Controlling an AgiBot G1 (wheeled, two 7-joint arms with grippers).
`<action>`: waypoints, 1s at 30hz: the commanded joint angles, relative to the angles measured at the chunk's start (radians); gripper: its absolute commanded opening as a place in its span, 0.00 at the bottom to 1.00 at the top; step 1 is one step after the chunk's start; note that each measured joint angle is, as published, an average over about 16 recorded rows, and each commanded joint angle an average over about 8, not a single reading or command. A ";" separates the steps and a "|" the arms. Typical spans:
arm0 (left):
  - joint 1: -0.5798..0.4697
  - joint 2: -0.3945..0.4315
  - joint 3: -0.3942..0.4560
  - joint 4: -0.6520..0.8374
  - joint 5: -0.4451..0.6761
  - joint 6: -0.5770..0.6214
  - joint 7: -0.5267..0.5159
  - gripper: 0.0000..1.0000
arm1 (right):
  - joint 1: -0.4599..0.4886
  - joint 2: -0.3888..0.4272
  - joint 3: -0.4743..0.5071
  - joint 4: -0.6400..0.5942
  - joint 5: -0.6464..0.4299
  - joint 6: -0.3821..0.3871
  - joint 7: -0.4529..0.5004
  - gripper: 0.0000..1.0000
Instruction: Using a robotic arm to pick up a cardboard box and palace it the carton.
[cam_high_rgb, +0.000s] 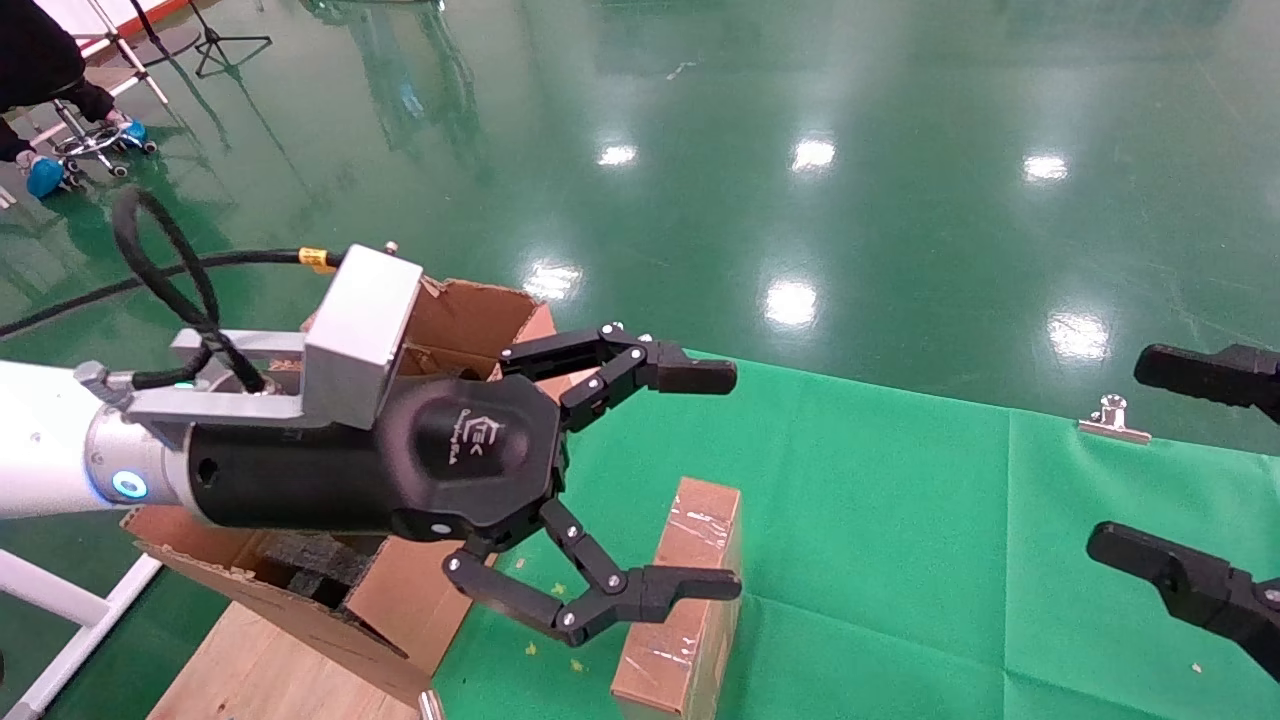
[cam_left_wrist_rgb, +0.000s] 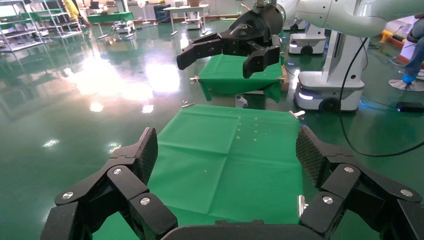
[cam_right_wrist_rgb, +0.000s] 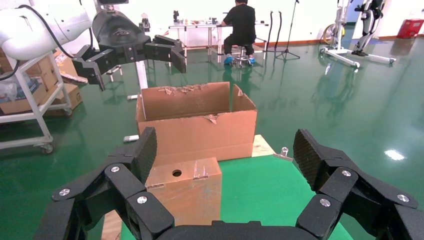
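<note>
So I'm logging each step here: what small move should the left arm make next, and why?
Probably lower the left pincer toward the cardboard box. Its jaws stand wide open and empty above the green cloth, and the box lies untouched beside the carton. The right pincer waits open at the side.

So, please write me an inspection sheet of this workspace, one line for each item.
Surface: green cloth-covered table, held by a silver clip.
Job's things: small brown taped cardboard box stands on the cloth; large brown flapped carton on the table's bare wooden end, dark foam blocks inside.
Clutter: nothing seen.
Pincers: left pincer open, empty, above the small box; right pincer open, empty, at the table's right.
Cables: black cable on the left wrist.
Surroundings: glossy green floor; seated person.
</note>
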 joint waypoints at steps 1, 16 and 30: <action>0.000 0.000 0.000 0.000 0.000 0.000 0.000 1.00 | 0.000 0.000 0.000 0.000 0.000 0.000 0.000 1.00; -0.006 -0.006 0.010 -0.010 0.023 0.008 -0.003 1.00 | 0.000 0.000 0.000 0.000 0.000 0.000 0.000 0.74; -0.151 0.004 0.099 -0.032 0.205 0.044 -0.063 1.00 | 0.000 0.000 0.000 0.000 0.000 0.000 0.000 0.00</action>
